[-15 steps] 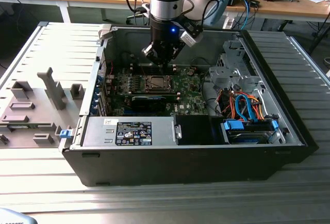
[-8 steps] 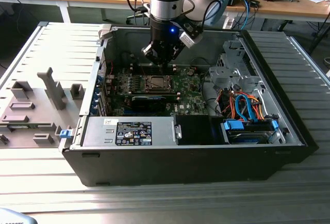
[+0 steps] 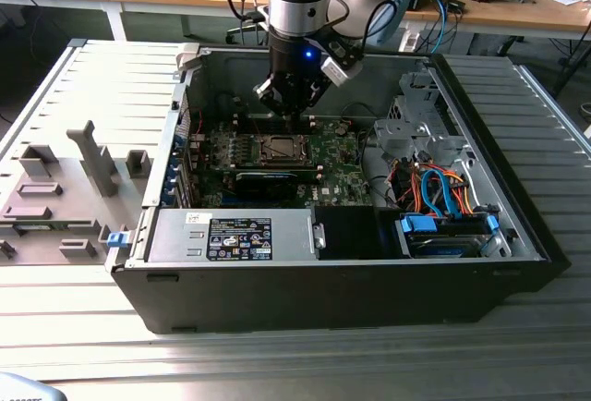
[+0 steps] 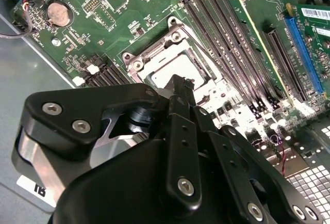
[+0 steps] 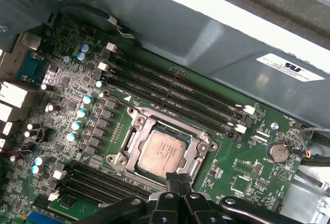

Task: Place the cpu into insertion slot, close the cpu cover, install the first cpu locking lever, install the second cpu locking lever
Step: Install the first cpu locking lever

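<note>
The cpu (image 5: 162,152) lies flat in the insertion slot (image 3: 279,150) on the green board inside the open computer case. Its silver-grey top shows through the window of the cpu cover (image 5: 127,144), which lies down around it. My gripper (image 5: 178,178) is shut, its black fingertips pressed together at one edge of the socket, just above the board. In the second wrist view the gripper (image 4: 183,87) points at the rim of the insertion slot (image 4: 172,63). In the exterior view the gripper (image 3: 294,120) hangs just behind the socket. I cannot tell how the locking levers stand.
Long black memory slots (image 5: 170,97) run beside the socket, and a coin battery (image 5: 279,152) sits nearby. The case's grey wall (image 5: 206,33) rises close behind. A drive cage with blue and orange cables (image 3: 443,198) fills the exterior view's right. Grey fixtures (image 3: 65,188) stand outside, on that view's left.
</note>
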Available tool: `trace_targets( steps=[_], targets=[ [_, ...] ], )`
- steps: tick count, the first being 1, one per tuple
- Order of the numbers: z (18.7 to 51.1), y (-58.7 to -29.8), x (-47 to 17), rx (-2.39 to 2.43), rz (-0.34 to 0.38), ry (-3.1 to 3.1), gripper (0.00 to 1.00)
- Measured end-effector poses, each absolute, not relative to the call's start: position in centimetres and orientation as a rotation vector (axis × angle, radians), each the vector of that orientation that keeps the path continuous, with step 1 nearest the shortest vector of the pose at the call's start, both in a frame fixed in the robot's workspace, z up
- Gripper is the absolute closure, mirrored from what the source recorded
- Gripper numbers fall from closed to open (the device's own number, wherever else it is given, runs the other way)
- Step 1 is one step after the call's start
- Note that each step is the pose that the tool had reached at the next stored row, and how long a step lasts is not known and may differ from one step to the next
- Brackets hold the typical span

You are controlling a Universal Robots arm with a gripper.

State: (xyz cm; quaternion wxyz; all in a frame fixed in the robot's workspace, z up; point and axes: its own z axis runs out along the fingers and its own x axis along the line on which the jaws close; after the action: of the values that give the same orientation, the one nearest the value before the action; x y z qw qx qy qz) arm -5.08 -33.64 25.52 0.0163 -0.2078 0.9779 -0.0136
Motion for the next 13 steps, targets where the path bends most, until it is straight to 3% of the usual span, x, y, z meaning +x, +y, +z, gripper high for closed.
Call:
trace_targets(
  steps=[13],
  targets=[
    [25.52, -33.64, -5.08, -0.607, -0.043, 3.049, 0.89]
  ],
)
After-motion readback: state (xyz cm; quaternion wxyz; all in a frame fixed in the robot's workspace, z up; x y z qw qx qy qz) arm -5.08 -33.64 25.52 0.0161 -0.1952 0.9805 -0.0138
